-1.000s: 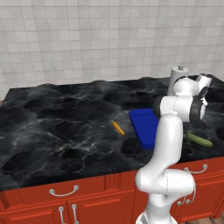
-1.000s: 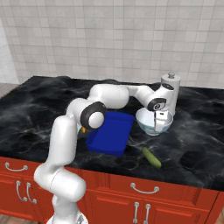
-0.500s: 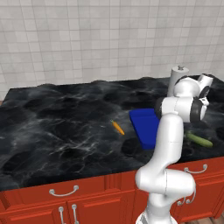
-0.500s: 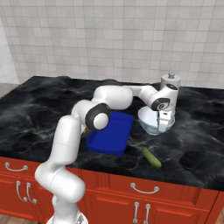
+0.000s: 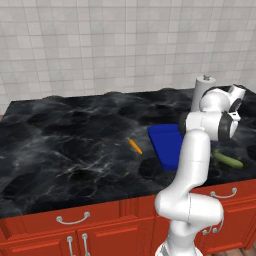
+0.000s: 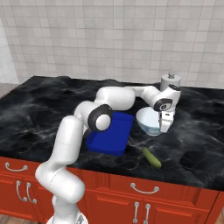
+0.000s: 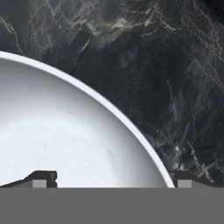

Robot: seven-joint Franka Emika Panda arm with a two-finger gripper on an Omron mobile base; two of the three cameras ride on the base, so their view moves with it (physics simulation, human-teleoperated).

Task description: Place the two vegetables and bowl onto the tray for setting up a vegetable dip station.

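The tabletop (image 6: 39, 113) carries every item. The tray (image 6: 111, 135) lies bare at centre. The bowl (image 6: 148, 121) stands just beside the tray's right edge, off it. The cucumber (image 6: 151, 157) lies near the front edge; the carrot (image 5: 134, 145) lies left of the tray. The gripper (image 6: 165, 123) hangs at the bowl's right rim, fingers (image 7: 43, 178) spread wide, one inside, one outside. Risk: a shallow rim pinch could let the deep bowl tip or slip during transfer.

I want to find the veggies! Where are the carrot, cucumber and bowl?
carrot (image 5: 134, 146), left base view, its middle.
cucumber (image 6: 151, 157), right base view, its middle.
bowl (image 6: 148, 122), right base view, its outer wall.
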